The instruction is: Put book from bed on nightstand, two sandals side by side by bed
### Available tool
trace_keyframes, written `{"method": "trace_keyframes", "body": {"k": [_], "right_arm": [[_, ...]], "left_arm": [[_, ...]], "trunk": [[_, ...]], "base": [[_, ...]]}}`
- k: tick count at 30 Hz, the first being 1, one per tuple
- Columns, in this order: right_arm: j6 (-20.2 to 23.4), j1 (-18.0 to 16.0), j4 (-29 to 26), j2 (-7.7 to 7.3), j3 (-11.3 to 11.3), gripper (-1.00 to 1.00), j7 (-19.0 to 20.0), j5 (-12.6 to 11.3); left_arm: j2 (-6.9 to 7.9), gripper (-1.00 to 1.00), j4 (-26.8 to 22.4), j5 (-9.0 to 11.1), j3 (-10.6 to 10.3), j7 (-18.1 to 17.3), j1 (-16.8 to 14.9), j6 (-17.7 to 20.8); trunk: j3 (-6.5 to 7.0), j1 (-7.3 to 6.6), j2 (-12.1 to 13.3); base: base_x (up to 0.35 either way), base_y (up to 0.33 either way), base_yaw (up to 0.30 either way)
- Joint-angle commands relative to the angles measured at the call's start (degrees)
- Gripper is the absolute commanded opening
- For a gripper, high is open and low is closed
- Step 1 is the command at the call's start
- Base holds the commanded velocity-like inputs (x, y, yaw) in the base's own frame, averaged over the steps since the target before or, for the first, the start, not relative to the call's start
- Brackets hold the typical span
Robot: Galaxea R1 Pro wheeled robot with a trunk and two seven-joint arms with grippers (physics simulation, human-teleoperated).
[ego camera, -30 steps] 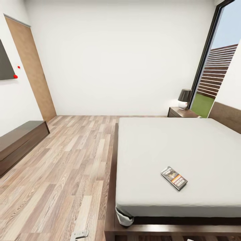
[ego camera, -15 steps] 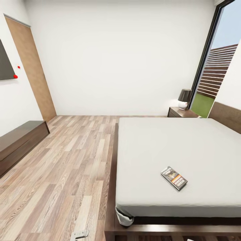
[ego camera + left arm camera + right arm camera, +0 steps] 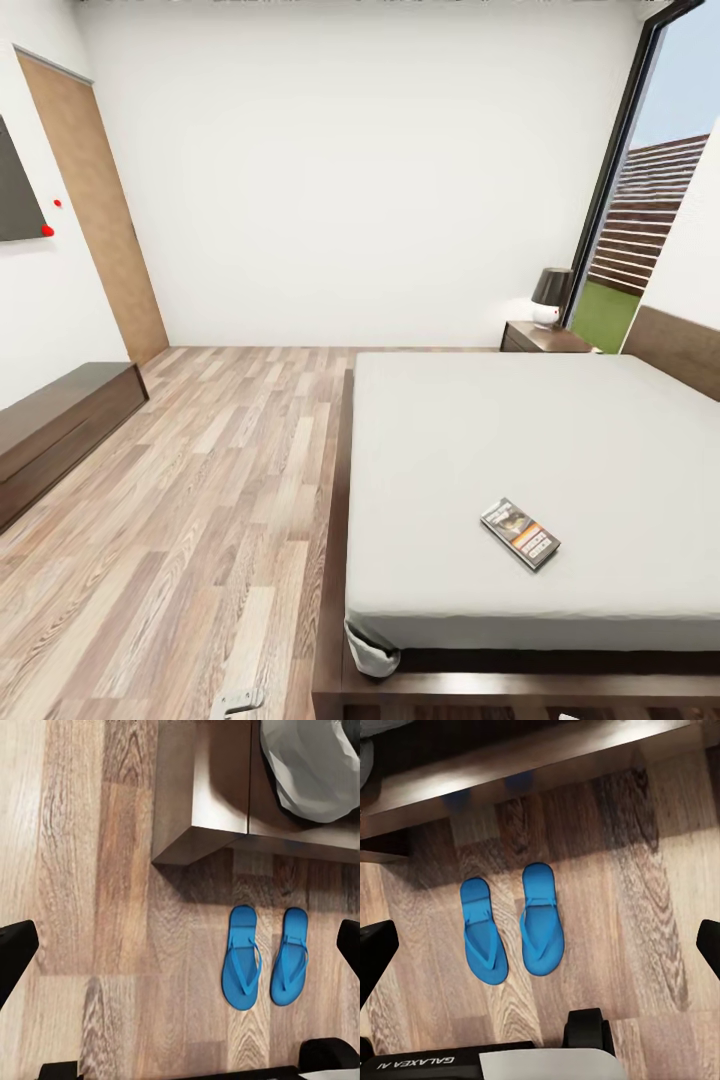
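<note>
Sandals (image 3: 266, 958), two blue ones, lie side by side on the wood floor (image 3: 97, 907) just beside the bed frame (image 3: 202, 802), below both released pincers. Book (image 3: 520, 532) rests on the mattress (image 3: 520, 440); a lamp (image 3: 551, 294) tops the far nightstand (image 3: 545, 338).

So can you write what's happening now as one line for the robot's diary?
book: on bed | sandals: side by side on floor by bed frame | claws: open, empty

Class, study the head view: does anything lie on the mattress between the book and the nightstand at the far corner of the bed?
Nothing visible does. The book lies alone on the bed, with bare mattress up to the nightstand. A lamp occupies part of its top.
</note>
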Motion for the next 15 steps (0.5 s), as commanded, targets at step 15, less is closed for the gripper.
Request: {"method": "trace_keyframes", "body": {"k": [15], "right_arm": [[0.09, -0.01, 0.02, 0.01, -0.11, 1.0, 0.27, -0.51]], "left_arm": [[0.01, 1.0, 0.08, 0.38, 0.14, -0.31, -0.04, -0.07]], "trunk": [[1.31, 0.0, -0.03]], "base": [[0.0, 0.0, 0.0]]}}
